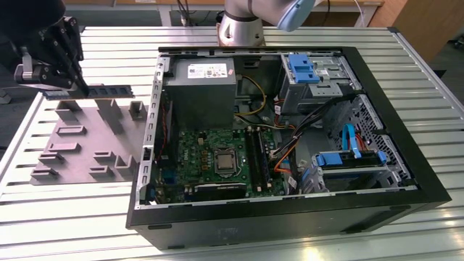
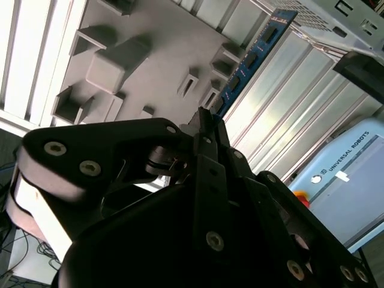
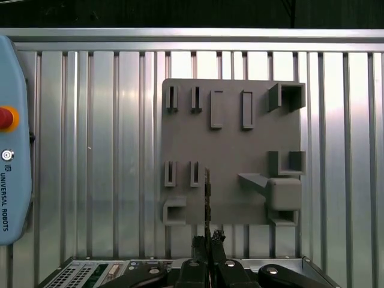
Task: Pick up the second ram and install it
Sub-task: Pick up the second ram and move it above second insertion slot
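Note:
The second ram is a thin dark blue stick held level above the far edge of the grey fixture plate, at the exterior view's left. My gripper is shut on it near its middle, with the black fingers coming down from above. In the second wrist view the ram juts out past the fingertips over the plate. In the first wrist view the ram appears edge-on, rising from the gripper across the plate.
An open black computer case lies to the exterior view's right of the plate, with the motherboard and its long black memory slots inside. The arm's base stands behind the case. A blue-grey teach pendant lies on the slatted metal table.

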Controlling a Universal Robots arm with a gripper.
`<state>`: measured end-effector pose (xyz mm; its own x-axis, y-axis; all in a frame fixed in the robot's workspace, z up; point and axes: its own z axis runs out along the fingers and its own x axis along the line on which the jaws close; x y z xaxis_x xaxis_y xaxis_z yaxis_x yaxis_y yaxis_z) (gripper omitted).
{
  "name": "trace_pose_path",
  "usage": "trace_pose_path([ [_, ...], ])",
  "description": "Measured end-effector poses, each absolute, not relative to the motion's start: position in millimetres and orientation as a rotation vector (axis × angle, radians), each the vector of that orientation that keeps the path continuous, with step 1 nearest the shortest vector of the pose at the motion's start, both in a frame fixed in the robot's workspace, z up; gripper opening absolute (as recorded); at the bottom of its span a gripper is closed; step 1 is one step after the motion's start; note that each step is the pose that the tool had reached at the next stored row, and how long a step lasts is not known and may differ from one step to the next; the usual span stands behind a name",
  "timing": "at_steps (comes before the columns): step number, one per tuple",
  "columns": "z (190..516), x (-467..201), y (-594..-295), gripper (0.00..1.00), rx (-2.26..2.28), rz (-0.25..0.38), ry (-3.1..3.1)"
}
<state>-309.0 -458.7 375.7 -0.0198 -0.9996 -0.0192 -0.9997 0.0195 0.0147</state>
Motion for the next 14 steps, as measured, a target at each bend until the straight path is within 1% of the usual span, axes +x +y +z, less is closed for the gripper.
trace_pose_path([
  [14, 376, -292, -459, 0.14, -2.197, 0.038, 2.241],
])
